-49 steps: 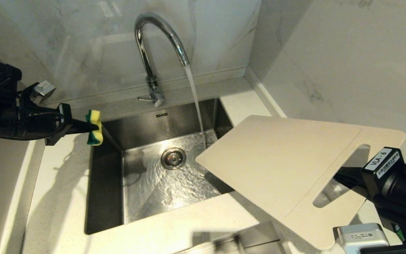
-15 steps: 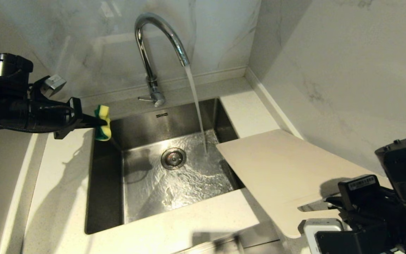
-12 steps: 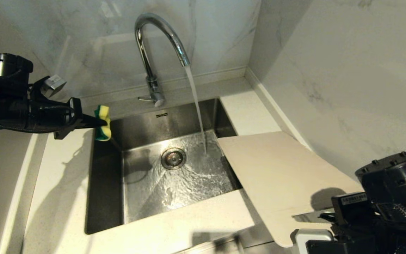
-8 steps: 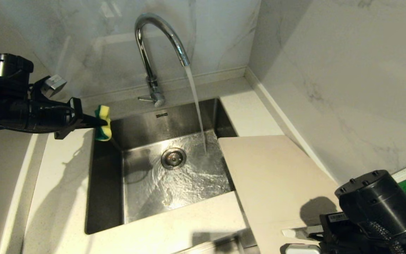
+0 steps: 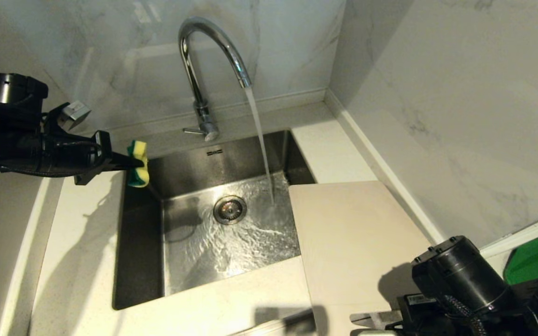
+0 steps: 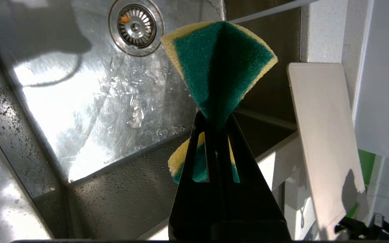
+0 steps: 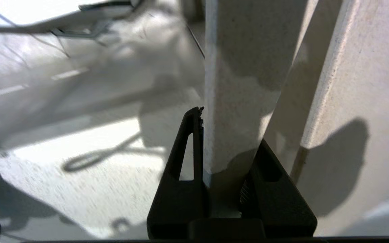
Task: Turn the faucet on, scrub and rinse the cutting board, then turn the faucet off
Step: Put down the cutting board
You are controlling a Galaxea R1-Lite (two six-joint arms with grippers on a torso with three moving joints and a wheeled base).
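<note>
The chrome faucet (image 5: 194, 70) is running, and its stream (image 5: 259, 135) falls into the steel sink (image 5: 143, 233). Its thin lever (image 5: 192, 131) sticks out at the base. The cream cutting board (image 5: 348, 228) is held tilted over the counter right of the sink, its far left corner over the basin. My right gripper (image 5: 371, 319) is at the board's near end. In the right wrist view it (image 7: 230, 128) is shut on a strip of the board (image 7: 238, 84). My left gripper (image 5: 133, 162) hovers at the sink's far left corner, shut on a folded yellow-green sponge (image 6: 219, 64).
Marble walls close in behind and on the right. The drain (image 5: 230, 209) sits mid-basin in rippling water. A bright green flat object (image 5: 537, 261) shows past the wall's end at the right. White counter runs left of and in front of the sink.
The board has swung down from a raised tilt over the sink to a lower tilt over the right counter. My right arm came toward me with it. The left arm has hardly moved.
</note>
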